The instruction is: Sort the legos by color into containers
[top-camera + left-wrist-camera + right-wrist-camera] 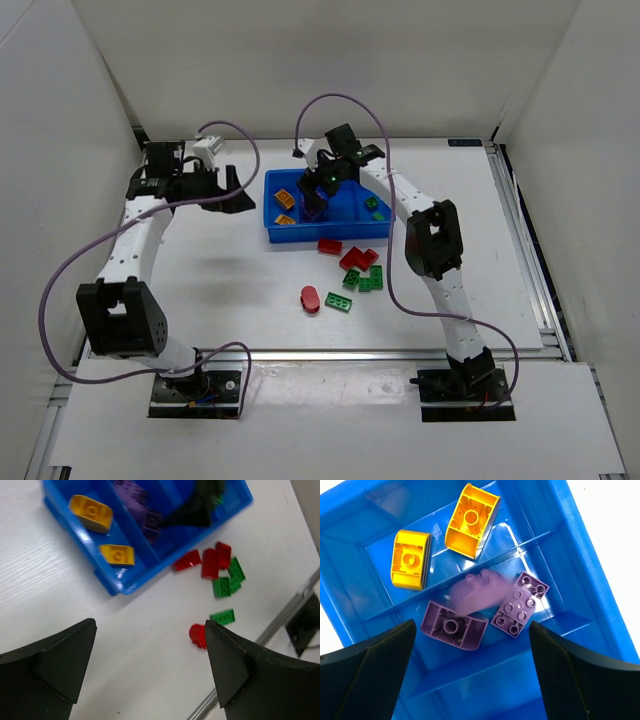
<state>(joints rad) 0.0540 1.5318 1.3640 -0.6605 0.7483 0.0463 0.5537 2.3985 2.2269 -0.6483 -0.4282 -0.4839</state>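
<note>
A: Right jaws?
B: We are seeing them standing wide open, gripping nothing, hanging over the tray (330, 234), above its purple compartment.
A: What are we logging in there?
B: We are logging purple bricks (454, 626) lying sharp on that compartment's floor. We are also seeing a blurred purple brick (477, 592) smeared above them, and we are not telling whether it is touching anything.
A: Next compartment?
B: We are marking two yellow bricks (411, 559) there, one low wall away from the purple. In the top view we are reading that as the leftmost compartment, and we are seeing two green bricks (372, 203) lying in the rightmost one.
A: Left jaws?
B: We are seeing them open too, holding nothing, hovering over the surface (60, 595) just left of the tray.
A: Loose ones?
B: We are finding red bricks (210, 562) and loose green bricks (221, 586) clustering on the surface near the tray's front wall, some touching. We are also noting a rounded red brick (197, 634) and a single green brick (222, 616) lying nearer the arms, just beside each other.
</note>
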